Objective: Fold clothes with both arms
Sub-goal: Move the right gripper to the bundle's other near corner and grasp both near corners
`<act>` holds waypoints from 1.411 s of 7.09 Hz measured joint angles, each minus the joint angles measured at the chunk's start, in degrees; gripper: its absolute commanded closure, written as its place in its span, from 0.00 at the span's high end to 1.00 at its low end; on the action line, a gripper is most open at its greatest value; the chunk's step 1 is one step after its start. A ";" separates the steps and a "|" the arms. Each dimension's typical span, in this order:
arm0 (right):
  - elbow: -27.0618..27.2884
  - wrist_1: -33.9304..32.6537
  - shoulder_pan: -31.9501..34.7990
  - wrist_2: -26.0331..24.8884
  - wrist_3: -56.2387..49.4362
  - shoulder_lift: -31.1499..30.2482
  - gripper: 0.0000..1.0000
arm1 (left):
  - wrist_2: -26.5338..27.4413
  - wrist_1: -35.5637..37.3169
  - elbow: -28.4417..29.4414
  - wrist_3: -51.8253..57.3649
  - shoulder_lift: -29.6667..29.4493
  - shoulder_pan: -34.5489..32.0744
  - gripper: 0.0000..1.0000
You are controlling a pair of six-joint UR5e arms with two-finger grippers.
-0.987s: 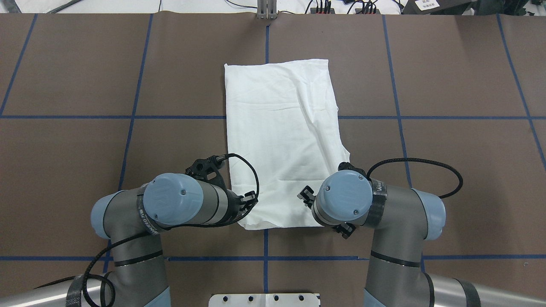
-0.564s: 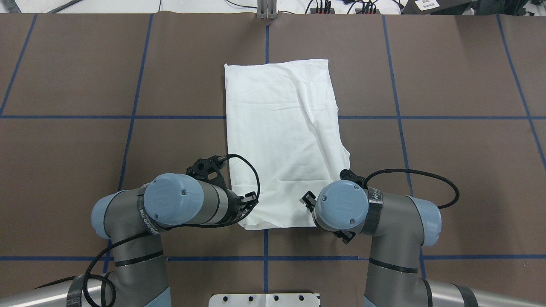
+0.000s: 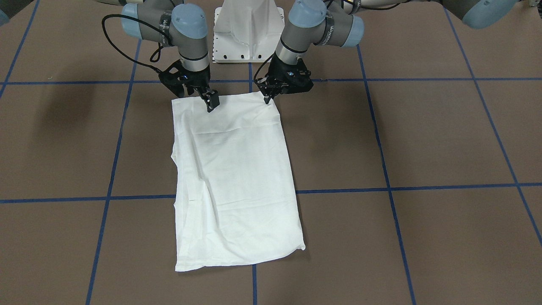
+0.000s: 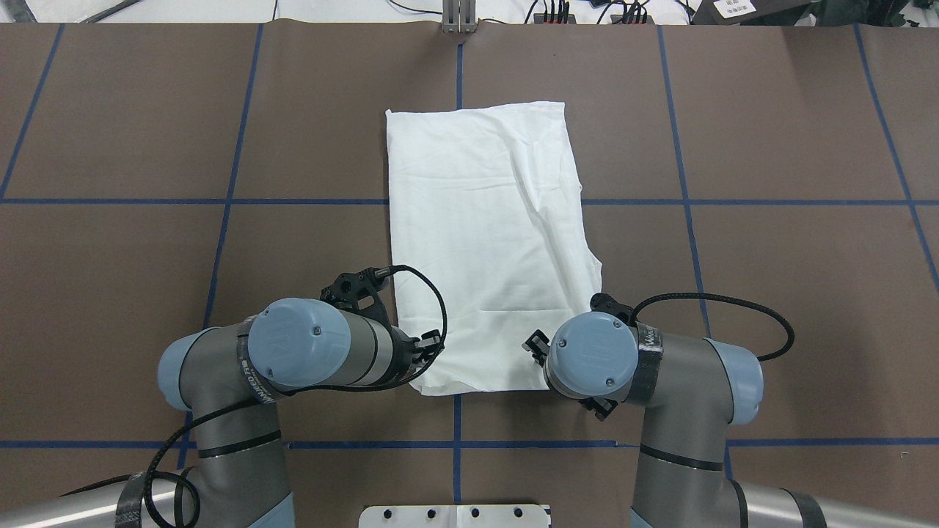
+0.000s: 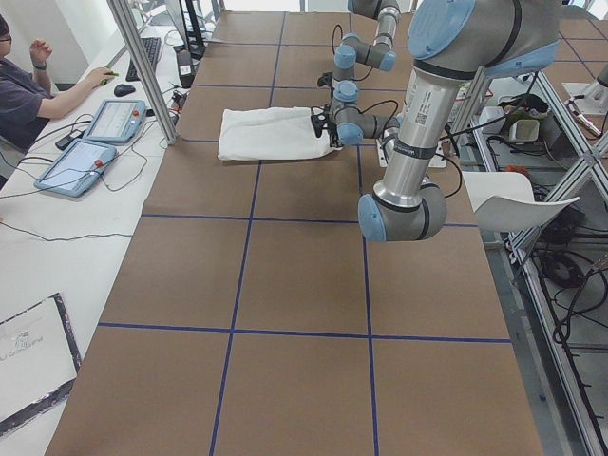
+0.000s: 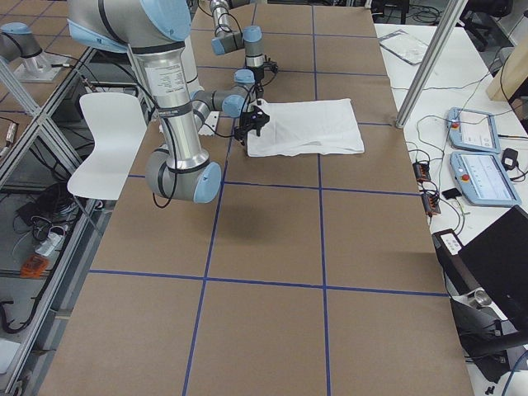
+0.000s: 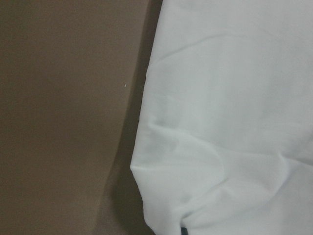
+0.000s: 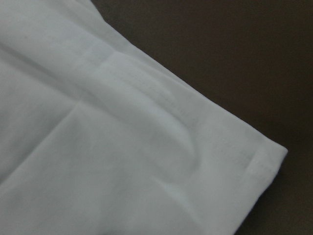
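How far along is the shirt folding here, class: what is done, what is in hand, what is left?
Done: the shirt lies flat as a narrow rectangle, no sleeves showing. In hand: the left end effector and right end effector sit at its two robot-side corners; grip unclear. Left, probably: folding that end over toward the far edge.

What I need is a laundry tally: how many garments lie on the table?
1: the white shirt, folded into a long rectangle at the middle of the table, its near corners by the left gripper and right gripper. Anything beneath it would be hidden.
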 measured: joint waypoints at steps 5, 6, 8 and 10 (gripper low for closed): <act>0.05 -0.03 -0.07 0.07 -0.10 0.45 0.00 | 0.00 -0.12 0.77 0.02 0.00 0.00 0.00; 0.05 -0.06 0.15 0.18 -0.15 0.61 0.00 | 0.00 -0.12 0.75 0.02 0.00 0.00 0.00; 0.40 -0.03 0.87 0.57 -0.24 1.07 0.00 | 0.00 -0.12 0.49 0.09 -0.05 0.00 0.00; 2.29 -0.05 2.35 2.30 -0.17 1.82 0.00 | -0.22 0.12 -0.56 0.17 -0.04 -0.05 0.00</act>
